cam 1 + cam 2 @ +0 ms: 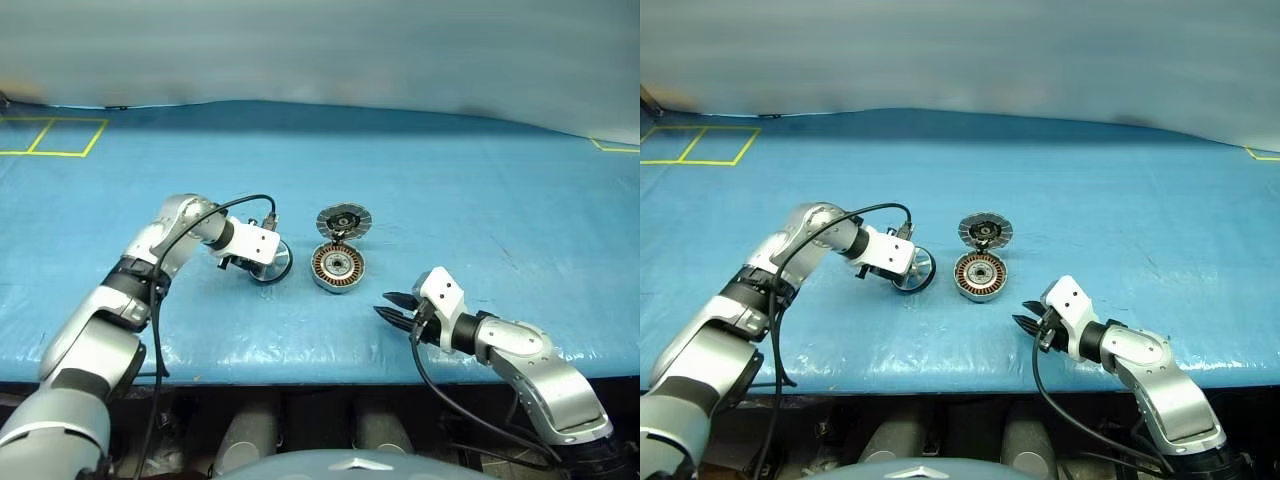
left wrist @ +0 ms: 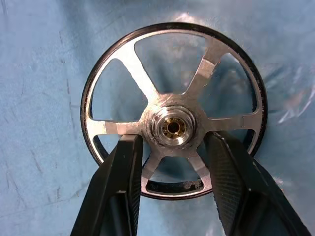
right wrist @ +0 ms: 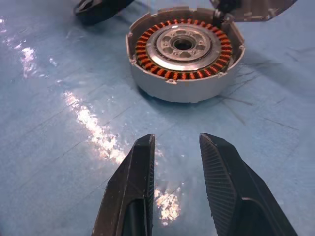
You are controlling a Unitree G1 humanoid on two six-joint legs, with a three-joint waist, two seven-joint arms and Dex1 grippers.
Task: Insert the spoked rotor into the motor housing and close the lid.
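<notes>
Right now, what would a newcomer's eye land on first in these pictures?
Likely the open motor housing at the middle of the blue table, its copper windings bare and its lid tilted up behind it. Just left of it, the left gripper straddles the hub of the shiny spoked rotor. The right gripper waits empty, pointing at the housing.

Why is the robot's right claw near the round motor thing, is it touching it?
Apart. In the right wrist view, bare blue table lies between the right gripper and the motor housing. The head views show the same gap.
</notes>
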